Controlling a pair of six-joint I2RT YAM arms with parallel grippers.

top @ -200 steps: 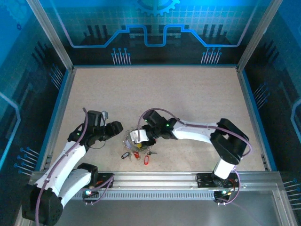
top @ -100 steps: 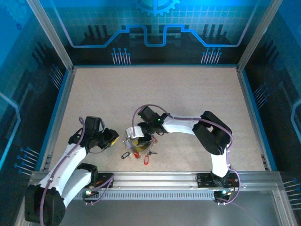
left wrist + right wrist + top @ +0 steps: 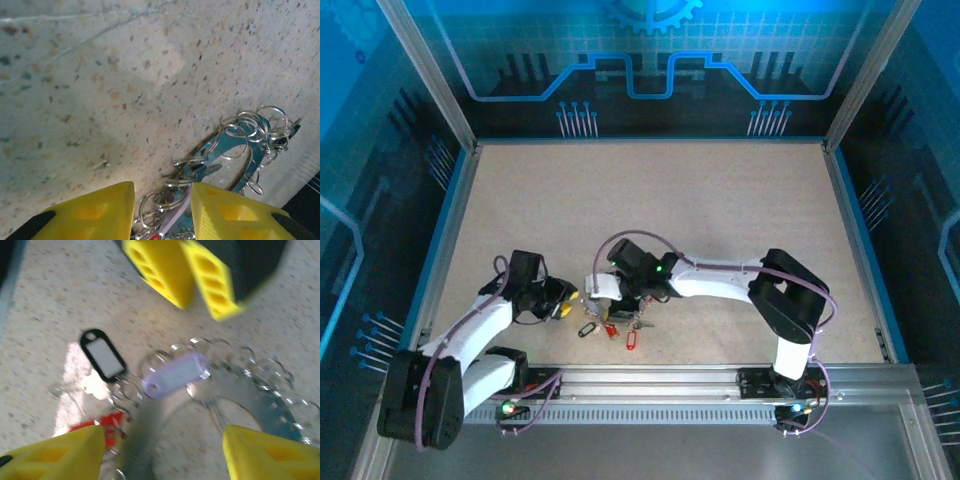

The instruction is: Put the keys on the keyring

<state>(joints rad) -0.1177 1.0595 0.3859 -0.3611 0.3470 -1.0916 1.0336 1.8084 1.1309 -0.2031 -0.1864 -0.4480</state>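
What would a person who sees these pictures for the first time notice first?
Probably the keys, a tangle of silver rings with a black tag, a lilac tag and a red tag, lying on the speckled table by its near edge. Then the left arm and the right arm, both white, bending inward to that bunch with bright yellow jaws apart.

From above, the keys (image 3: 615, 322) are too small to count, and part of the bunch is tucked under the right gripper (image 3: 605, 298). The right wrist view is smeared with blur. The left gripper (image 3: 162, 189) runs off the bottom edge — whether it pinches a ring stays hidden.
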